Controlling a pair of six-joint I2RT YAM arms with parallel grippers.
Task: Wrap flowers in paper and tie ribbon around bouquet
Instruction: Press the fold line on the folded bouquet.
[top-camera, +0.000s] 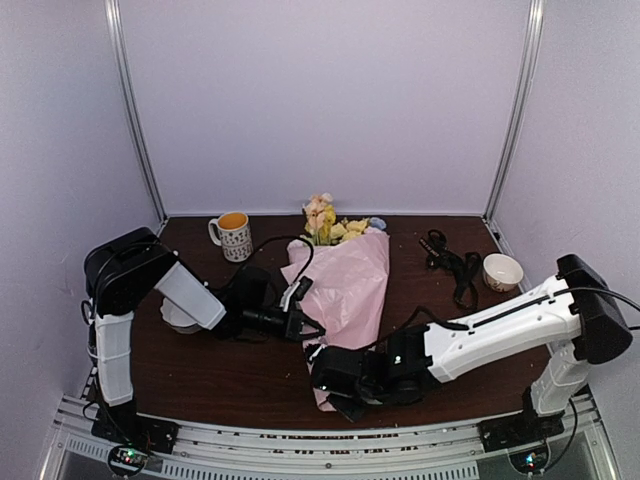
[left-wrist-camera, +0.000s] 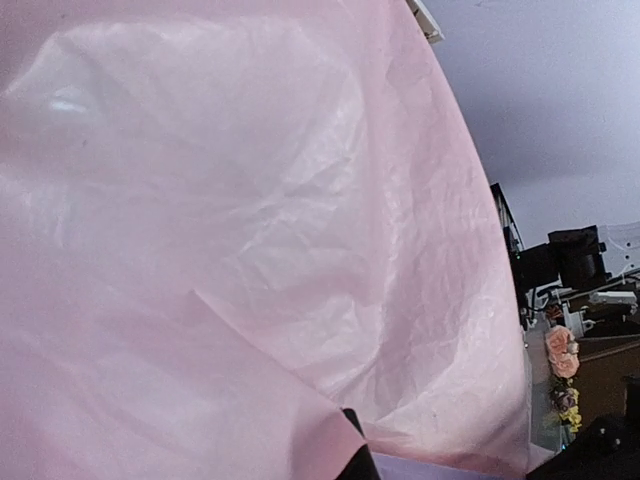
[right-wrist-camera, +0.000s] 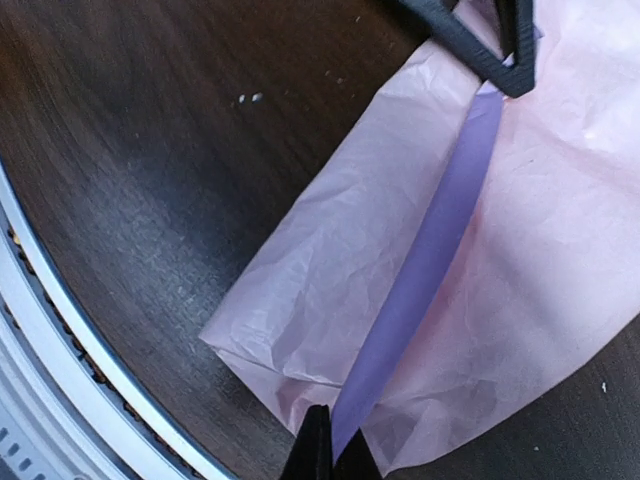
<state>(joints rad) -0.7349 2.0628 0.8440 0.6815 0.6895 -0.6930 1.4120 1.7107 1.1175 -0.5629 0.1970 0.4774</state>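
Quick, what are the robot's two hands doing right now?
Left gripper: shut, pinching the ribbon.
Right gripper: shut on the ribbon's near end.

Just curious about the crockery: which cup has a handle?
The patterned mug at the back left, left of the flowers; the small bowl on the right has none.

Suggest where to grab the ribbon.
The ribbon: pinch its near tail, probably straight down from above. It is stretched between the two grippers, over the paper; the far end is held in the left gripper.
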